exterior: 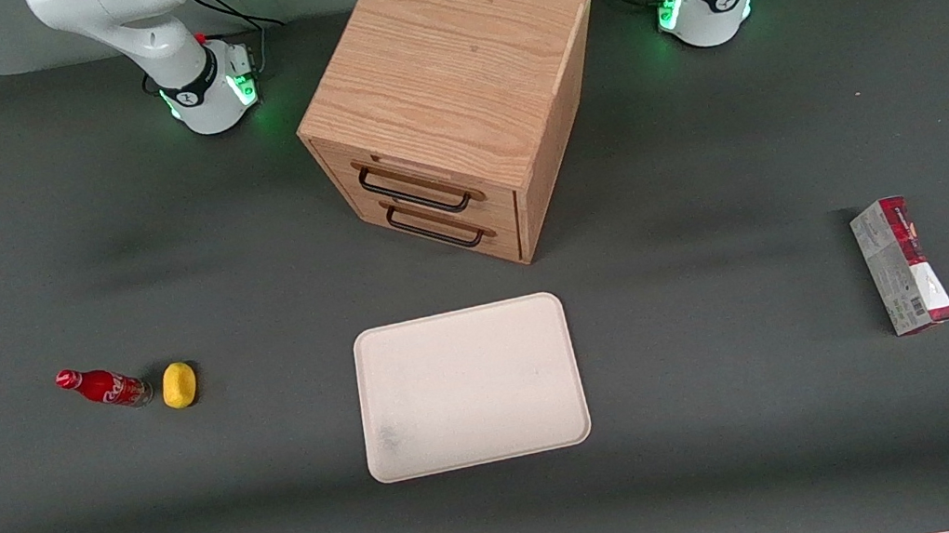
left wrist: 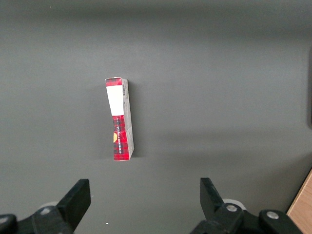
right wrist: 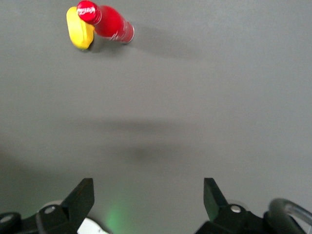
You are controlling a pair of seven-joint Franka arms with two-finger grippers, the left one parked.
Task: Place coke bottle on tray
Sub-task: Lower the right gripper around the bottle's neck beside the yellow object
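Carefully, we lower our wide-open, empty gripper point(right wrist: 146, 197) over the upright coke bottle point(exterior: 103, 387), avoiding the yellow lump point(exterior: 179, 385) beside it.

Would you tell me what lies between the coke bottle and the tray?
In the front view, only the yellow lump sits between coke bottle and tray.

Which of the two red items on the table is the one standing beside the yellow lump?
The coke bottle, upright, slim and red-capped, toward the working arm's end; the red-and-grey carton lies alone. The open gripper hovers apart from the bottle.
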